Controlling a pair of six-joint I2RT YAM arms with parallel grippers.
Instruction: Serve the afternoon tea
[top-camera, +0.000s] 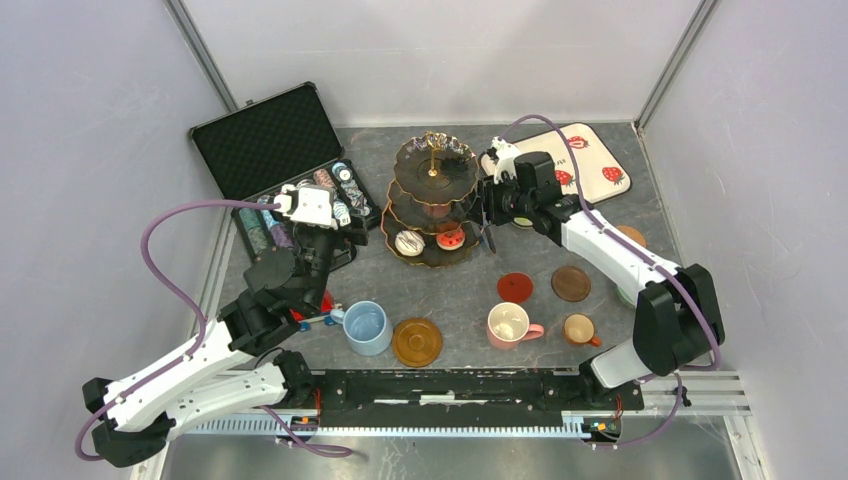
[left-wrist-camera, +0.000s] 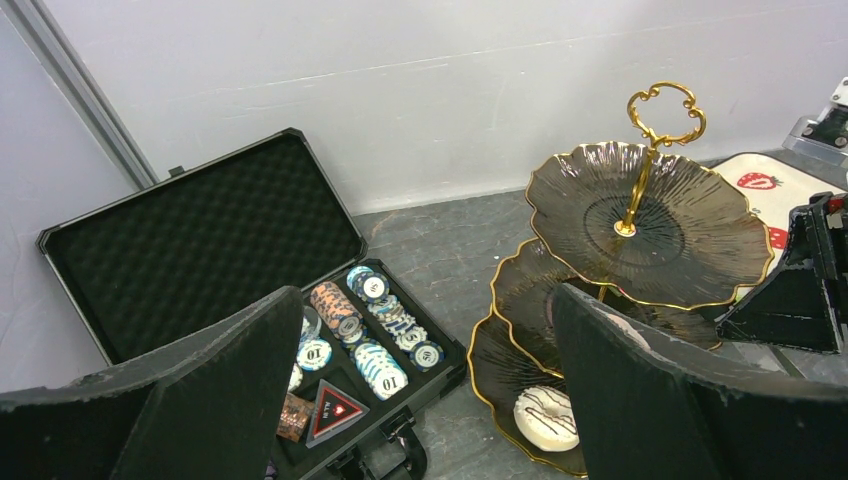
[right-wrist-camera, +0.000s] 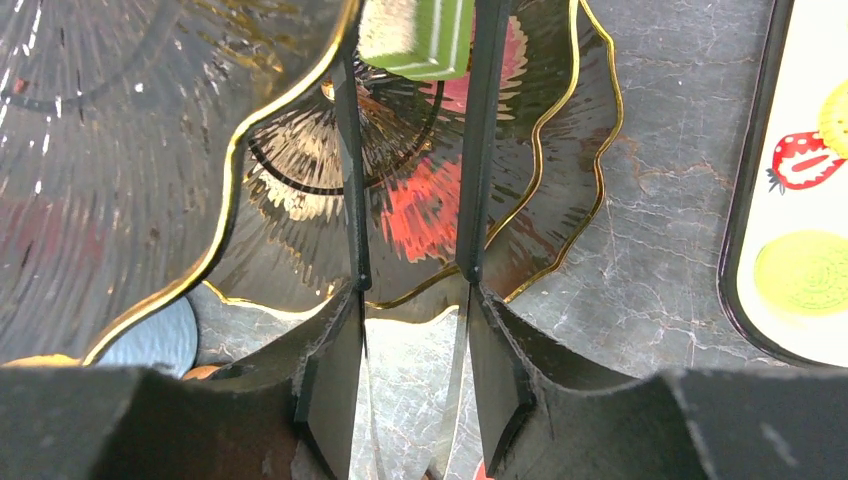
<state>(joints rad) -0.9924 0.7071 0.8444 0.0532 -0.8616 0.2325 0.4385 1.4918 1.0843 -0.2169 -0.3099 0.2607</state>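
The dark three-tier gold-rimmed stand (top-camera: 434, 172) stands at the table's middle back and also shows in the left wrist view (left-wrist-camera: 650, 215). Its bottom tier holds a white donut (top-camera: 409, 242) (left-wrist-camera: 546, 417) and a red donut (top-camera: 452, 238). My right gripper (top-camera: 488, 214) is at the stand's right side, over the bottom tier's rim; in the right wrist view the gripper (right-wrist-camera: 413, 90) is partly open, with a green-and-white cake slice (right-wrist-camera: 415, 35) showing between its fingers. My left gripper (top-camera: 335, 235) (left-wrist-camera: 425, 300) is open and empty, above the chip case.
Black poker chip case (top-camera: 280, 170) open at back left. Strawberry tray (top-camera: 590, 160) at back right. Blue mug (top-camera: 367, 327), brown coaster (top-camera: 417, 341), pink mug (top-camera: 510, 324), small brown mug (top-camera: 578, 329), red coaster (top-camera: 515, 287) and dark coaster (top-camera: 571, 282) at the front. Red toy car (top-camera: 325, 303) under my left arm.
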